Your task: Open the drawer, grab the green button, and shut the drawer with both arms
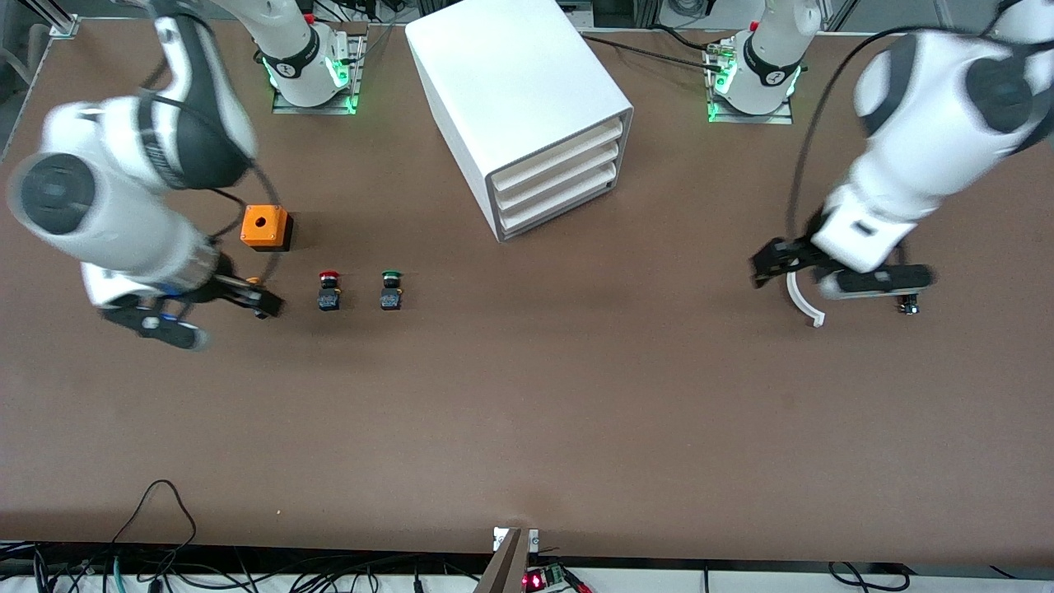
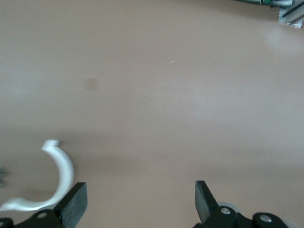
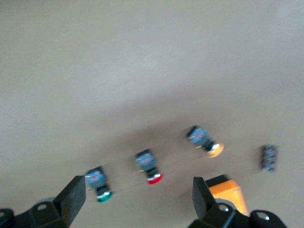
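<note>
Lowest of three wide shallow white tray drawers (image 1: 558, 209) sits shut, flush with the two drawers above it, in the big white boxy cabinet (image 1: 515, 91), which stands mid-desk against the desk edge where the arm bases stand, front angled toward the front camera. Small push button with round green cap on black blocky body (image 1: 391, 290) stands on the brown desk (image 1: 527, 412), out in the open, nearer the front camera than the cabinet and toward the right arm's end; in the right wrist view it shows at (image 3: 99, 184). Just beside it, further toward the right arm's end, a red-capped push button on a black body (image 1: 328, 291), not touching. Orange square box with a round hole in its top (image 1: 265, 227) sits farther from the front camera than the red one. Right wrist view also shows a yellow-orange-capped button (image 3: 204, 140) and a small dark block (image 3: 269, 157) on the desk. Right gripper (image 1: 262, 302) hangs high over the desk near the red button, fingers (image 3: 73, 198) spread apart, holding nothing. Left gripper (image 1: 762, 268) is high over the left arm's end of the desk, fingers (image 2: 76, 202) spread wide, empty. A white curved plastic arc piece (image 1: 800, 303) lies on the desk just beside it.
</note>
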You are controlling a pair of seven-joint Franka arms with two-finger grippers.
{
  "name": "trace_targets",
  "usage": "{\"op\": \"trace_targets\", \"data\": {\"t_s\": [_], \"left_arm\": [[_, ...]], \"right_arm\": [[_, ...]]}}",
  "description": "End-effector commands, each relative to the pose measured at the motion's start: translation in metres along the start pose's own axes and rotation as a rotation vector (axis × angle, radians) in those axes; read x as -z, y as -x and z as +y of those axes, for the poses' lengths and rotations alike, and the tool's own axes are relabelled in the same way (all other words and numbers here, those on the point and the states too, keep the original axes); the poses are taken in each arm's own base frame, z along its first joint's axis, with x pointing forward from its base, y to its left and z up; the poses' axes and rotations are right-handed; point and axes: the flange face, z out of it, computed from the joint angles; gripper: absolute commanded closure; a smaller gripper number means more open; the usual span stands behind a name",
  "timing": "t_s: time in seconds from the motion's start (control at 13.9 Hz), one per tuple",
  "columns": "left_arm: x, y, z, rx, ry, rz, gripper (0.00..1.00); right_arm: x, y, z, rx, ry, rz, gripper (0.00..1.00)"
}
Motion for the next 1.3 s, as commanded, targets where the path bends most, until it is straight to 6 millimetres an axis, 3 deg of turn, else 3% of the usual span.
{"op": "trace_targets", "data": {"t_s": [0.0,0.14,0.36,0.58,0.65,1.01,1.23], "left_arm": [[0.066,-0.006,-0.052,-0.145,-0.017,-0.038,0.0],[0.095,0.005,-0.064,-0.166,-0.04,-0.057,0.0],[0.104,0.009,-0.057,-0.195,-0.162,-0.049,0.0],[0.11,0.008,-0.06,-0.177,-0.154,-0.037,0.0],[0.108,0.008,-0.061,-0.176,-0.154,-0.04,0.0],[0.11,0.007,-0.067,-0.16,-0.149,-0.042,0.0],[0.11,0.007,-0.066,-0.158,-0.131,-0.043,0.0]], "right_arm": [[0.03,-0.004,0.065,0.065,-0.022,-0.005,0.0],[0.05,0.002,0.085,0.061,-0.021,-0.003,0.0],[0.083,0.018,0.115,0.12,-0.006,-0.011,0.0],[0.097,0.02,0.136,0.222,-0.015,-0.012,0.0],[0.102,0.023,0.135,0.261,-0.015,-0.006,0.0],[0.1,0.038,0.137,0.253,0.004,-0.091,0.0],[0.092,0.055,0.141,0.254,-0.007,-0.009,0.0]]}}
